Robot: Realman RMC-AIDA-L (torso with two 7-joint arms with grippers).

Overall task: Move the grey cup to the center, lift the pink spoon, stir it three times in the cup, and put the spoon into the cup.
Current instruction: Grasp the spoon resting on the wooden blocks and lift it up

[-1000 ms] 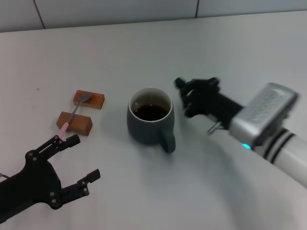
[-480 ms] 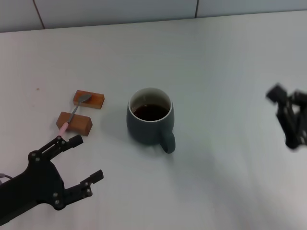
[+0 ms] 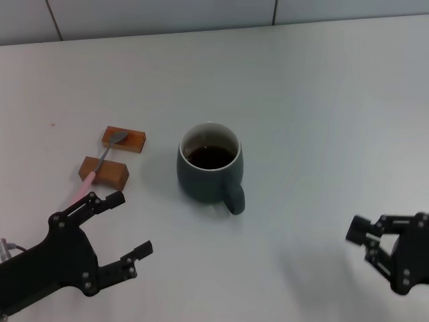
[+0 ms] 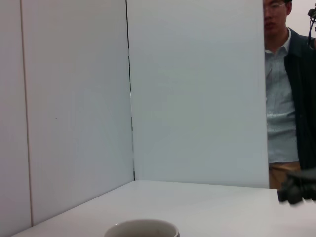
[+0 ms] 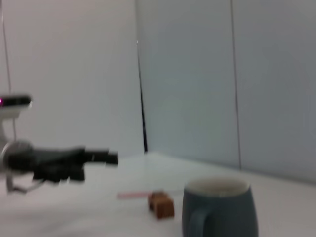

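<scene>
Grey cup (image 3: 210, 170) was seen upright near center of white tabletop (image 3: 322, 107), dark liquid inside, handle turned toward robot; placing step judged done. Pink spoon (image 3: 100, 163) was laid bridging two wooden blocks (image 3: 114, 155), handle raised off table, likely for easier pinching. Left gripper (image 3: 117, 225) was held near spoon's handle end, fingers spread apart. Right gripper (image 3: 368, 240) was still moving, well apart, fingers almost closed, nothing held
</scene>
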